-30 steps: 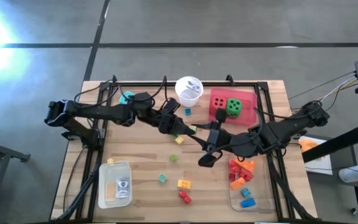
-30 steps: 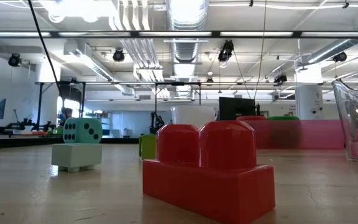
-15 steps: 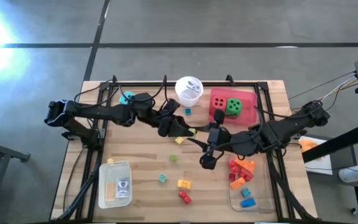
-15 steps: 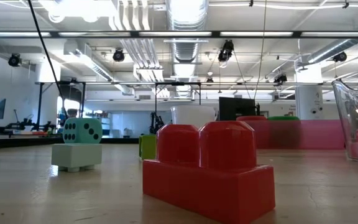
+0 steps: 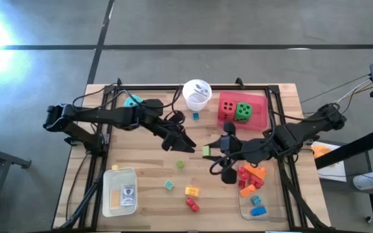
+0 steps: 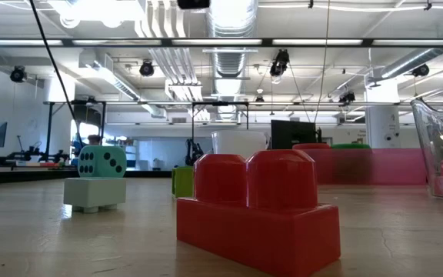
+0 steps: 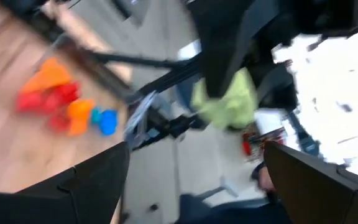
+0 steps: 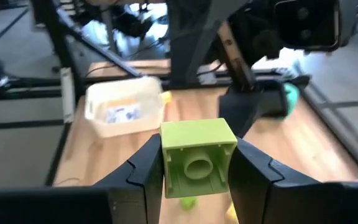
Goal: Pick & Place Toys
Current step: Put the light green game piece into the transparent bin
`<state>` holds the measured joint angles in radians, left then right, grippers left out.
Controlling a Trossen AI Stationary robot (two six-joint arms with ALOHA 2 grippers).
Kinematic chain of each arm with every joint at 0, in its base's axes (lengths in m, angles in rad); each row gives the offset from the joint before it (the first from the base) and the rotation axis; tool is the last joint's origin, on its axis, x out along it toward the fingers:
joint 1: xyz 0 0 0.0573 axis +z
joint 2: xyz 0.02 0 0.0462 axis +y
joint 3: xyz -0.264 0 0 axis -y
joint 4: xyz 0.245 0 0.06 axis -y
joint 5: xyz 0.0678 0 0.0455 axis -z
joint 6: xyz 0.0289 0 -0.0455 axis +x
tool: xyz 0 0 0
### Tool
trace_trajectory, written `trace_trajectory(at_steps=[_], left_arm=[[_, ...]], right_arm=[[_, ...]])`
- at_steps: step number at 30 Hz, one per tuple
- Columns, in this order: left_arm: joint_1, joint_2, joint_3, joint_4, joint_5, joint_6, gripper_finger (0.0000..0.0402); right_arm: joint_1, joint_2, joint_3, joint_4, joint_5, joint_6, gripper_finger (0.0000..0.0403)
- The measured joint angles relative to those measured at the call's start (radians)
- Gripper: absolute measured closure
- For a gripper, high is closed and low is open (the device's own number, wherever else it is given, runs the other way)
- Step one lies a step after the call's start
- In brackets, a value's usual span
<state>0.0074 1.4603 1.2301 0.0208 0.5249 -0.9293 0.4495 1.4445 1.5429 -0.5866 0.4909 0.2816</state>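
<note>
High view first: my right gripper [image 5: 207, 151] hangs over the middle of the table, pinching a light-green brick [image 5: 206, 151]; in the right wrist view that brick [image 8: 197, 157] sits squarely between my two fingers [image 8: 146, 168]; my left gripper [image 5: 188, 143] hovers just beside it with its fingers spread and nothing between them; loose bricks [image 5: 191, 191] lie toward the table's near edge; red and orange bricks fill the clear tray [image 5: 272, 211] at the near right corner; two dice [image 5: 236, 110] rest in the pink tray [image 5: 259, 116] by the far edge.
</note>
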Motion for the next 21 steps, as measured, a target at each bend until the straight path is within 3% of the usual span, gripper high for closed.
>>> trace_trajectory(at_steps=[7, 14, 21], left_arm=[[0.001, -0.059, 0.000, -0.342, -0.045, 0.121, 0.0031], [0.006, -0.114, 0.000, -0.670, -0.254, 0.161, 0.0031], [0.010, -0.122, 0.000, -0.879, -0.309, 0.164, 0.0031]], right_arm=[[0.037, -0.033, 0.000, -0.174, -0.032, 0.130, 0.0276], [0.051, -0.076, 0.000, -0.329, -0.120, 0.289, 0.0276], [0.059, -0.090, -0.003, -0.487, -0.205, 0.421, 0.0276]])
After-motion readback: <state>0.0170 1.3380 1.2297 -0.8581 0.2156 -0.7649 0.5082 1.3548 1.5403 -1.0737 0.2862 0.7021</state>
